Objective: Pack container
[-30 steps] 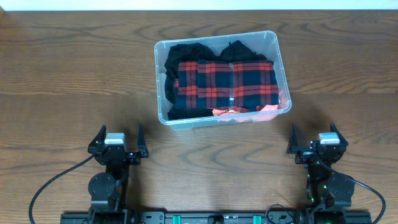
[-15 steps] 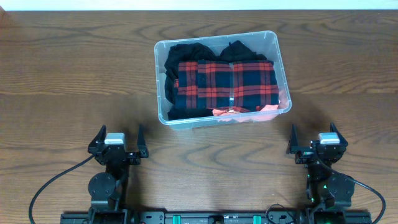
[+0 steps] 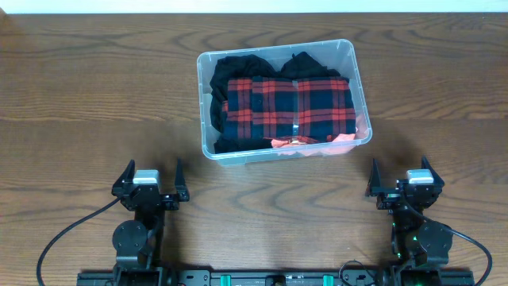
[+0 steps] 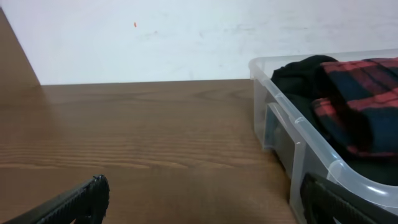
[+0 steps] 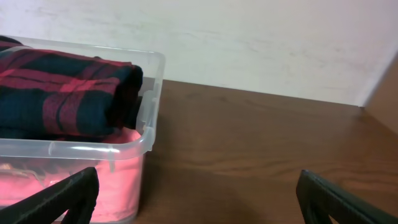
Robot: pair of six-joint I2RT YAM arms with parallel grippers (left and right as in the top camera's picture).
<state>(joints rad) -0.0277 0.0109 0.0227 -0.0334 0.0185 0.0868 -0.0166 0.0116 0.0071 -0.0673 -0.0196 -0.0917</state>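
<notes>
Clear plastic, one container (image 3: 203, 103), rectangular with rounded corners and a thick rim. It sits on the wooden table (image 3: 79, 95) around the middle, a little to the far side. It is ahead of both arms, between them and well apart from each.

- Long axis: runs left to right, slightly skewed, with the right end swung a bit toward the far edge. Open top faces straight up.
- Walls are see-through, so the contents show through the near side. From the left wrist view a moulded step shows at a corner.
- Contents, counted: one folded red-and-navy plaid cloth (image 3: 290, 107) lying on top, its length along the bin. Black fabric (image 3: 238, 67) sits under it and bunches toward the far-left corner; I cannot tell if it is one piece or more. One pink-orange item (image 3: 290, 143) is pressed against the near wall.
- The fill reaches about rim height.

Grippers, counted: two.
- Left gripper (image 3: 153, 173), near-left above the table, fingers spread wide with nothing between them.
- Right gripper (image 3: 401, 171), near-right, likewise spread wide and holding nothing.
- Neither touches the bin.

One black cable (image 3: 63, 238) loops off the left arm's wrist, one (image 3: 476, 238) off the right.
</notes>
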